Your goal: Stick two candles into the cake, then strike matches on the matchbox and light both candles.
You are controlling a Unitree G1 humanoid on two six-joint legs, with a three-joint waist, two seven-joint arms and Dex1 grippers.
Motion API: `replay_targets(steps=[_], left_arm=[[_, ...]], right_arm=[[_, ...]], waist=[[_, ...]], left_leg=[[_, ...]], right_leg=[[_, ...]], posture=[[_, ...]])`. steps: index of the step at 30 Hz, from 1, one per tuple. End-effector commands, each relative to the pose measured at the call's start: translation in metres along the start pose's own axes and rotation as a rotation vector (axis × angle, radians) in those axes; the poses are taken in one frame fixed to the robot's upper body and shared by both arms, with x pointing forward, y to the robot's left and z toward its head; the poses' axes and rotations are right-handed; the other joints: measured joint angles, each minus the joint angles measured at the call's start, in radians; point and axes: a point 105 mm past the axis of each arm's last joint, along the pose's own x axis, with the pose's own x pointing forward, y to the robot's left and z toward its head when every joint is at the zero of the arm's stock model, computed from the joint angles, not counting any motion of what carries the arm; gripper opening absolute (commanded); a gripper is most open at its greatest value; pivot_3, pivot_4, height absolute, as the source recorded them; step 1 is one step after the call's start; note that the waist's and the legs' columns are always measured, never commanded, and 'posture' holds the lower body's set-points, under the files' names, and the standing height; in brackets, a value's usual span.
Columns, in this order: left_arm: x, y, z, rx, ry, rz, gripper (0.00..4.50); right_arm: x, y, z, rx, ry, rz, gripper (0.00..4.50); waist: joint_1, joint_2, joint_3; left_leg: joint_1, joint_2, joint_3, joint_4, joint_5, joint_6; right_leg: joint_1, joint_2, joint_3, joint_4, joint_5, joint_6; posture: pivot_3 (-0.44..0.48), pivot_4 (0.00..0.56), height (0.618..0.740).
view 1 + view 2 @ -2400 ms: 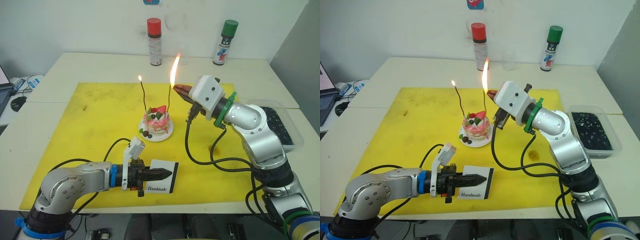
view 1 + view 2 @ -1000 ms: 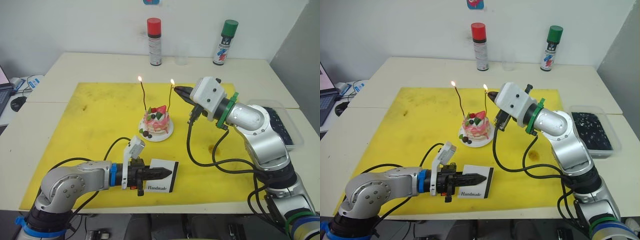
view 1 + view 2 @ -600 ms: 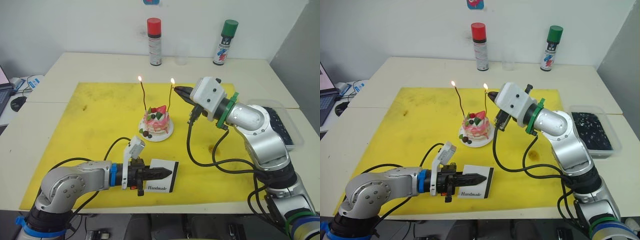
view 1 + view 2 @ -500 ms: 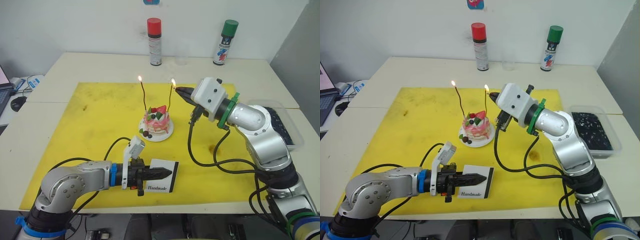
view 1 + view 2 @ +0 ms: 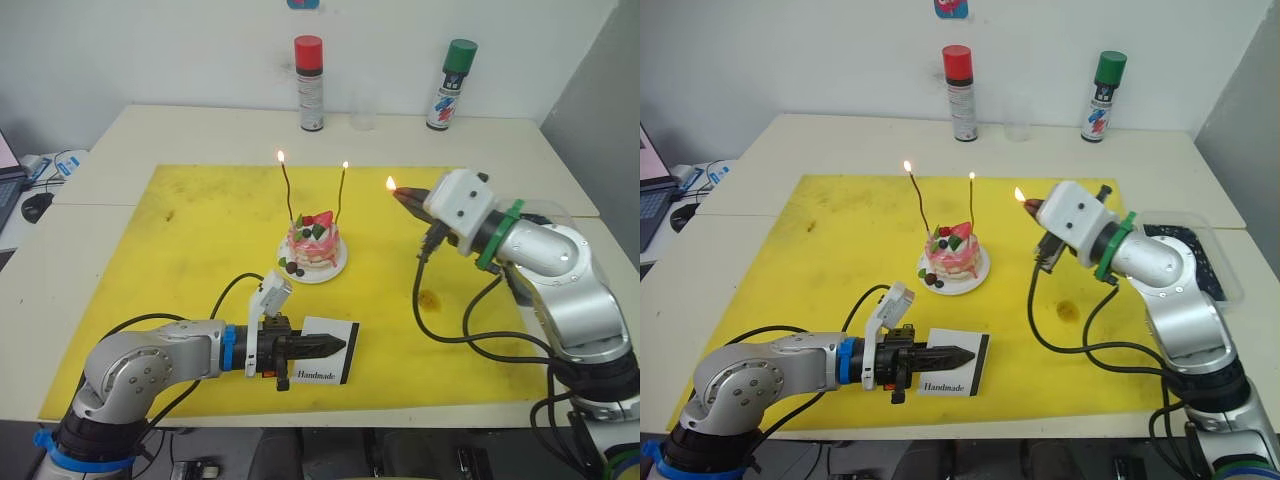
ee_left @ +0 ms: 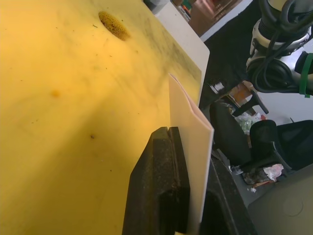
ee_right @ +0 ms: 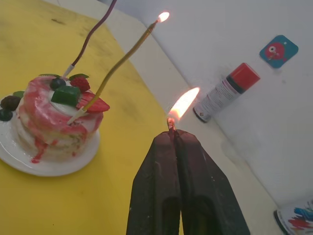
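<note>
Both candles (image 5: 342, 195) burn upright in the cake (image 5: 312, 243) mid-counter; right tool (image 7: 172, 134), clamped on a lit match (image 7: 170, 123), stands clear, while left tool (image 5: 330, 346) holds the matchbox (image 5: 322, 364) near the front edge for striking.

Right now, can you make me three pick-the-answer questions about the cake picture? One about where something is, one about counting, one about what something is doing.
1. Where is the cake?
A. on the yellow mat
B. in the black tray
C. beside the laptop

2. How many candles are burning?
A. none
B. one
C. two

3. What is the right hand doing?
A. holding nothing
B. pinching a burning match
C. gripping the red can

Answers: 1 A, its plate sits on the mat. 2 C, both tall candles show flames. 3 B, a flame rises from its shut fingertips, away from the cake.
</note>
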Motion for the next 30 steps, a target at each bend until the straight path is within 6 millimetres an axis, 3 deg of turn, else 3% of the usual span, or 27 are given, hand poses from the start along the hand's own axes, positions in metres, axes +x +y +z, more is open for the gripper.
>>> replay_targets(steps=[1,12,17,20,24,27,30], left_arm=[[0.002,-0.004,0.004,0.024,-0.01,-0.026,0.0],[0.01,-0.001,0.005,0.007,-0.038,-0.021,0.0],[0.012,0.0,0.005,0.004,-0.046,-0.011,0.0],[0.015,0.001,0.005,0.004,-0.055,0.002,0.0],[0.014,0.004,0.006,-0.004,-0.066,0.027,0.0],[0.013,0.005,0.004,-0.013,-0.06,0.038,0.0],[0.012,0.005,0.006,-0.047,-0.065,0.044,0.0]], right_arm=[[-0.027,-0.028,-0.016,0.023,0.084,-0.134,0.03],[-0.124,-0.069,-0.139,0.336,0.574,-0.523,0.03],[-0.129,-0.069,-0.167,0.429,0.637,-0.577,0.03],[-0.128,-0.069,-0.178,0.527,0.626,-0.634,0.69],[-0.125,-0.078,-0.171,0.558,0.565,-0.683,2.12],[-0.126,-0.081,-0.161,0.535,0.528,-0.686,3.19],[-0.12,-0.08,-0.13,0.439,0.433,-0.588,4.25]], waist=[[0.001,0.0,0.0],[-0.005,0.0,0.0],[-0.007,0.001,0.0],[-0.008,0.001,0.0],[-0.006,0.002,0.001],[-0.006,0.002,0.001],[-0.006,0.003,0.002]], left_leg=[[0.0,0.0,0.0,0.0,0.0,0.0],[0.0,0.0,0.001,0.0,0.0,0.0],[0.001,0.0,0.002,0.0,0.0,0.0],[0.001,0.0,0.001,0.0,0.0,0.0],[0.0,0.0,0.001,0.0,0.0,0.0],[0.0,-0.001,0.001,0.0,0.0,0.0],[0.0,-0.001,0.001,-0.001,0.0,0.0]], right_leg=[[0.0,0.0,0.0,0.0,0.0,0.0],[0.0,0.0,0.001,0.0,0.0,0.001],[0.0,0.001,0.002,0.0,0.0,0.001],[0.0,0.001,0.002,0.001,0.0,0.001],[0.0,0.001,0.002,0.001,0.0,0.001],[0.0,0.001,0.002,0.0,0.0,0.001],[0.0,0.001,0.001,0.0,0.0,0.001]], posture=[[0.0,0.15,0.74],[0.0,0.15,0.74],[0.0,0.15,0.74],[0.0,0.15,0.74],[0.0,0.15,0.74],[0.0,0.15,0.74],[0.0,0.15,0.74]])
